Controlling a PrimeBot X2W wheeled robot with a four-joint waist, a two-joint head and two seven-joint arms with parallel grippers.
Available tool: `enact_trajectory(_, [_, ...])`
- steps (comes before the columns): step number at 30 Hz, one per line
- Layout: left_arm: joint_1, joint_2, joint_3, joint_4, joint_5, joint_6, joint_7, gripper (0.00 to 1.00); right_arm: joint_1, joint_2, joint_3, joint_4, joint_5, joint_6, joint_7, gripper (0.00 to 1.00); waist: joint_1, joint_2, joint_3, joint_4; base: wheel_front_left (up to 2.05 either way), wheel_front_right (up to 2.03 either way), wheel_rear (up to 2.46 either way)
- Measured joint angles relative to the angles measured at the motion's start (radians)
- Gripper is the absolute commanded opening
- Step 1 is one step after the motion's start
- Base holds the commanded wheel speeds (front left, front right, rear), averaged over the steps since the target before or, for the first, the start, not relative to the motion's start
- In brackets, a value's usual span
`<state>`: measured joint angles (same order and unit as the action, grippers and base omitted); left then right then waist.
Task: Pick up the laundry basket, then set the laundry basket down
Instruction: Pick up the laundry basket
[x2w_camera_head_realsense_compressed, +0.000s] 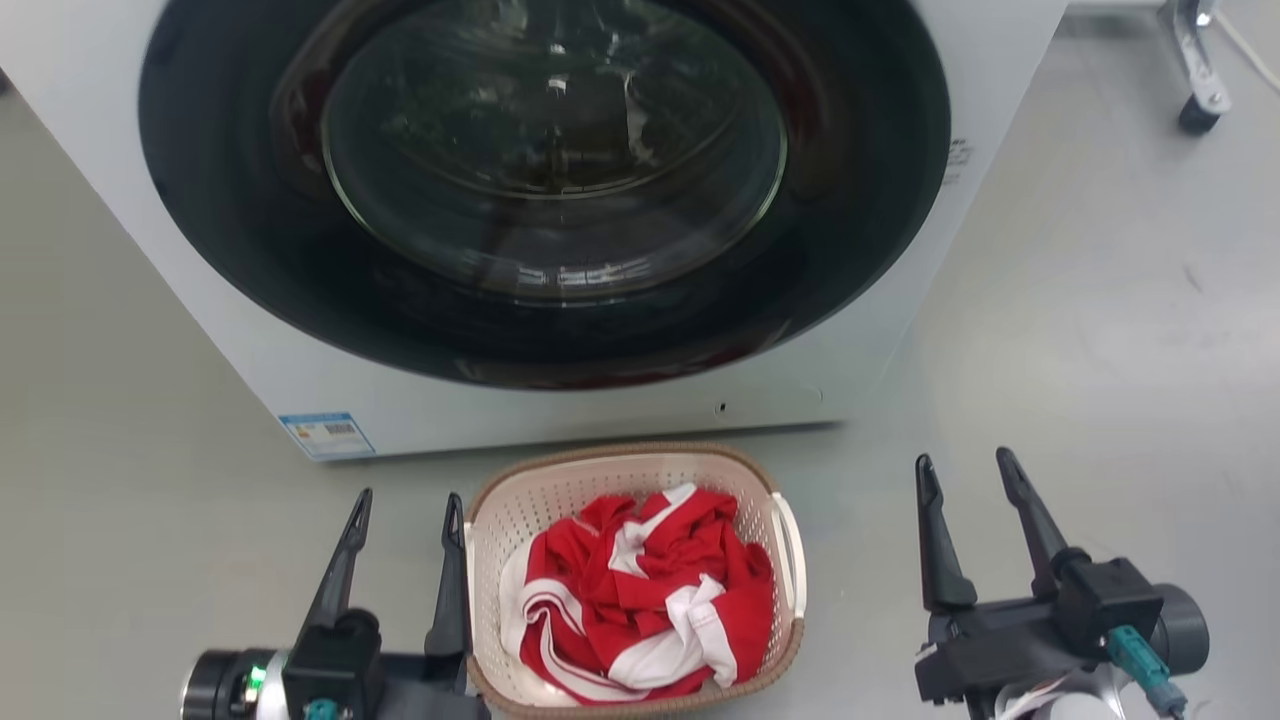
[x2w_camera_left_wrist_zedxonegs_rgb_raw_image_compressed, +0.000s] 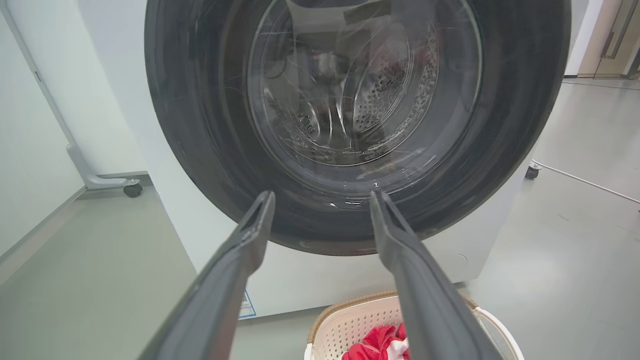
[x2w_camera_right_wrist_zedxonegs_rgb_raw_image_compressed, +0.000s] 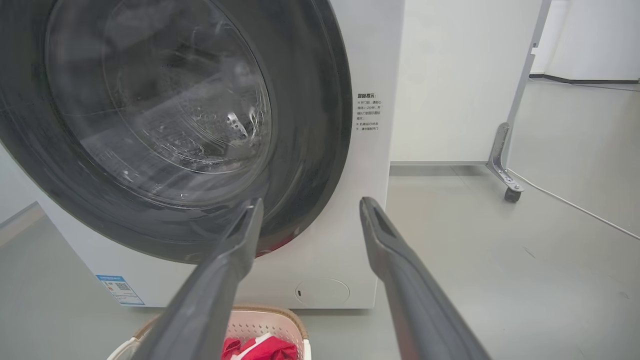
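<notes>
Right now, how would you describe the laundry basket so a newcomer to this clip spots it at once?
Find the big white front-loading washer with its dark round glass door. On the grey floor just before it sits a cream-white perforated plastic laundry basket with a brown woven-look rim. It alone holds crumpled red-and-white cloth.
</notes>
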<state>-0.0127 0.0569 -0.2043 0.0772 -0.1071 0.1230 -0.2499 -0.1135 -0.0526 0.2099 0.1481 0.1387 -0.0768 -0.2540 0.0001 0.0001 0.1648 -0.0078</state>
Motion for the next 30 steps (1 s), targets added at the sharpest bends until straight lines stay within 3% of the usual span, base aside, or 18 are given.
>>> enact_trajectory(17, [-0.258, -0.009, 0.002, 0.21, -0.017, -0.018, -0.003, 1.0, -0.22, -0.009, -0.033, 0.161, 0.009, 0.033, -0.002, 1.0, 0.0002, 0.0001, 0.259, 0.015, 0.0, 0.0, 0.0])
enact_trajectory(30, [-0.439, -0.018, 0.002, 0.373, -0.061, -0.046, 0.002, 1.0, -0.376, -0.01, -0.052, 0.294, 0.01, 0.033, -0.002, 1.0, 0.0001, 0.0002, 0.438, 0.035, 0.0, 0.0, 0.0])
